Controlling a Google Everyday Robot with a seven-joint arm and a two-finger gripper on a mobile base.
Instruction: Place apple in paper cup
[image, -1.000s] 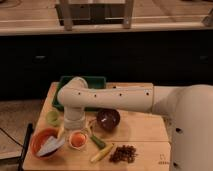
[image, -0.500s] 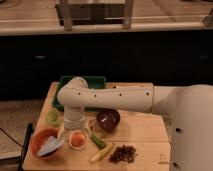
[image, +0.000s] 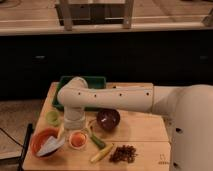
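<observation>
Vertically, end effector (image: 74, 127) hangs over wooden table (image: 146, 136).

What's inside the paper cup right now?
The apple sits inside the paper cup, its orange top showing within the pale rim. The gripper hangs just behind it. The cup's bottom is covered by the apple.

I see the gripper (image: 75, 128) plainly: it hangs high, just behind the apple (image: 77, 142). Only the pale rim of the paper cup (image: 69, 139) shows around the fruit. The arm (image: 112, 97) covers the front of the green tray (image: 84, 80). The dark heap (image: 123, 154) is too blurred to name. The robot's body (image: 192, 130) is cut off at right.
</observation>
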